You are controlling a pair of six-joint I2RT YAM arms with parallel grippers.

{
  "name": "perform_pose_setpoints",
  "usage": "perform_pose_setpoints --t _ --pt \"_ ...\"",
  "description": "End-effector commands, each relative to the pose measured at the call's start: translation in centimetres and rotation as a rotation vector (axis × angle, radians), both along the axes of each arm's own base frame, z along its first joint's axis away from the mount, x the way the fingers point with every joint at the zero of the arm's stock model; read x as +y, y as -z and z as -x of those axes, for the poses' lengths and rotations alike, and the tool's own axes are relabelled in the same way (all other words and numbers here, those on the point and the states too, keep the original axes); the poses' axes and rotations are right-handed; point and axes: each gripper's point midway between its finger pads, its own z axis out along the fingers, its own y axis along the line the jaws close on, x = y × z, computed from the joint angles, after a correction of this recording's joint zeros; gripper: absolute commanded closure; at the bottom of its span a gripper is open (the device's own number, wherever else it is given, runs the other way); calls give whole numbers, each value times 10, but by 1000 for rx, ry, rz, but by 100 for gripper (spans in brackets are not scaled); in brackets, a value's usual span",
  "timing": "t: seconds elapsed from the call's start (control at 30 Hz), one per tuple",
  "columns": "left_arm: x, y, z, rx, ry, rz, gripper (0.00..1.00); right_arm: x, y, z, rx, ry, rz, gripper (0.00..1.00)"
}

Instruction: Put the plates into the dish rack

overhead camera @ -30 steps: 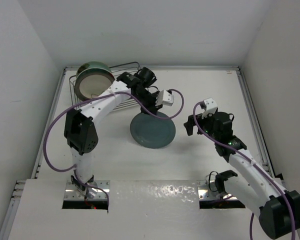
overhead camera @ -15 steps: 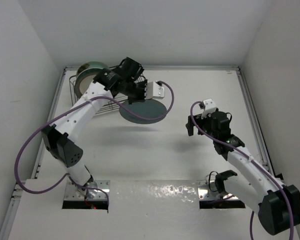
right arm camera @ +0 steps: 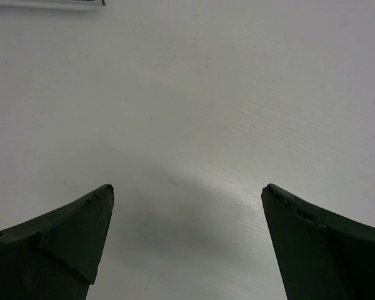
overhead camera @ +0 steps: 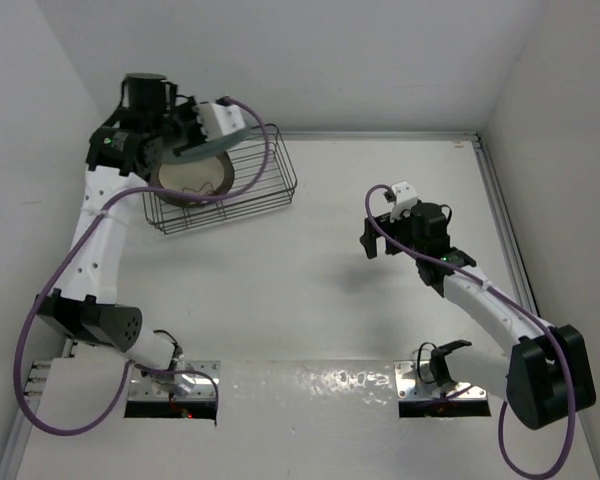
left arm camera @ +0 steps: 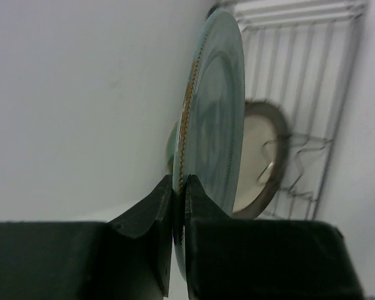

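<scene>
My left gripper (overhead camera: 180, 143) is shut on the rim of the dusty blue-teal plate (overhead camera: 228, 143), holding it on edge above the left end of the dark wire dish rack (overhead camera: 272, 190). In the left wrist view the blue-teal plate (left arm camera: 215, 125) stands edge-on, pinched between the jaws of the left gripper (left arm camera: 180, 187). A cream plate with a dark brown rim (overhead camera: 190, 176) stands upright in the rack, just behind the held plate (left arm camera: 259, 156). A pale green plate edge (left arm camera: 170, 149) peeks out behind. My right gripper (overhead camera: 372, 240) hangs open over bare table (right arm camera: 187, 194).
The white walls of the enclosure stand close behind and to the left of the rack. The rack's wire prongs (left arm camera: 300, 156) lie to the right of the cream plate. A raised rail (overhead camera: 500, 220) runs along the table's right edge.
The left arm has lifted the blue-teal plate off the table's middle and swung it up and left, over the rack. The right arm has drifted slightly left, still open.
</scene>
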Motion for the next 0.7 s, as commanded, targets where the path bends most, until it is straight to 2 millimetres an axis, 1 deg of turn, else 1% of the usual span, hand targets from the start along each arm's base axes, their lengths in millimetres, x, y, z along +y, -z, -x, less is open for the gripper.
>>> perform_pose_setpoints --t 0.0,0.03,0.1,0.13,0.2,0.27,0.33,0.37,0.43,0.5,0.57,0.6,0.67 --pt "48 -59 -15 -246 -72 -28 100 17 -34 -26 -100 -63 -39 1" --pt "52 -58 -18 -250 -66 -27 100 21 -41 -30 -110 -79 -44 1" --pt "68 -54 -21 -238 -71 -38 100 26 -41 -36 -100 -93 -48 1" --pt "64 -53 -20 -230 -38 -25 100 27 -41 -38 -96 -97 -50 1" --pt "65 -47 -17 -208 -9 -41 100 29 -38 -42 -87 -100 -49 1" --pt "58 -44 -16 -201 36 -37 100 30 -38 -45 -85 -100 -56 1" --pt "65 -47 -16 -207 33 -30 100 32 -36 -48 -73 -97 -61 1" --pt "68 -53 -15 -218 33 -31 100 33 -35 -49 -70 -97 -64 1" --pt "67 -52 -17 -210 53 -21 100 35 -33 -51 -61 -96 -72 1" --pt "69 -38 -19 -171 78 -40 100 38 -34 -53 -61 -99 -85 1" --pt "65 -24 -19 -129 114 -43 100 38 -31 -55 -49 -96 -90 1" --pt "64 -15 -24 -106 126 -39 100 41 -34 -57 -50 -100 -100 1" --pt "58 -5 -27 -73 165 -14 100 42 -32 -59 -41 -101 -106 1"
